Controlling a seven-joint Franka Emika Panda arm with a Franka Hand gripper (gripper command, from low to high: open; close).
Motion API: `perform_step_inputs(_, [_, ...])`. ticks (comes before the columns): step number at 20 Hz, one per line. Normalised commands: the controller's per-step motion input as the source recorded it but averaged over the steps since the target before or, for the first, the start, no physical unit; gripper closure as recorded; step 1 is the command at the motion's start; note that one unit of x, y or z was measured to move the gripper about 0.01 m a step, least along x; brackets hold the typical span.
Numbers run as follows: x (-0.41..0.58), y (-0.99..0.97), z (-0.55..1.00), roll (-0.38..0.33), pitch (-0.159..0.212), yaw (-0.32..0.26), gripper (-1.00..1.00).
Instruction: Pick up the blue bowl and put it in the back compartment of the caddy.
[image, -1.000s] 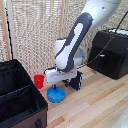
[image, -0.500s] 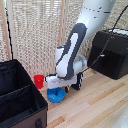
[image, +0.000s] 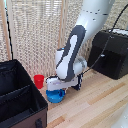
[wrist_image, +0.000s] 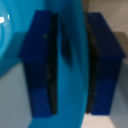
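The blue bowl (image: 54, 96) rests on the wooden table top, just right of the caddy (image: 15, 97) in the exterior view. My gripper (image: 60, 89) comes down onto the bowl's right side. In the wrist view my gripper (wrist_image: 72, 65) is closing on the blue bowl (wrist_image: 72, 25), its thin wall between the two blue fingers (wrist_image: 40, 65) with black pads. The caddy's back compartment (image: 11, 75) lies open-topped toward the far side; I see nothing in it.
A small red cup (image: 38, 80) stands just behind the bowl, close to the caddy's wall. A black hard box (image: 112, 52) sits at the exterior view's right, with the arm's cable passing in front of it. A slatted screen closes off the back.
The arm has leaned a little toward the exterior view's left and its wrist has settled lower over the bowl. The bowl stays at about the same spot.
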Motion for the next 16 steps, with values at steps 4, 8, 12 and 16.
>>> perform_step_inputs(4, [0.051,0.05,0.8,0.021,0.035,-0.056,1.0])
perform_step_inputs(8, [0.227,0.03,1.0,0.005,0.048,-0.018,1.0])
perform_step_inputs(12, [0.336,0.02,1.0,0.0,0.081,0.0,1.0])
perform_step_inputs(16, [0.306,0.04,0.99,0.0,0.101,0.0,1.0])
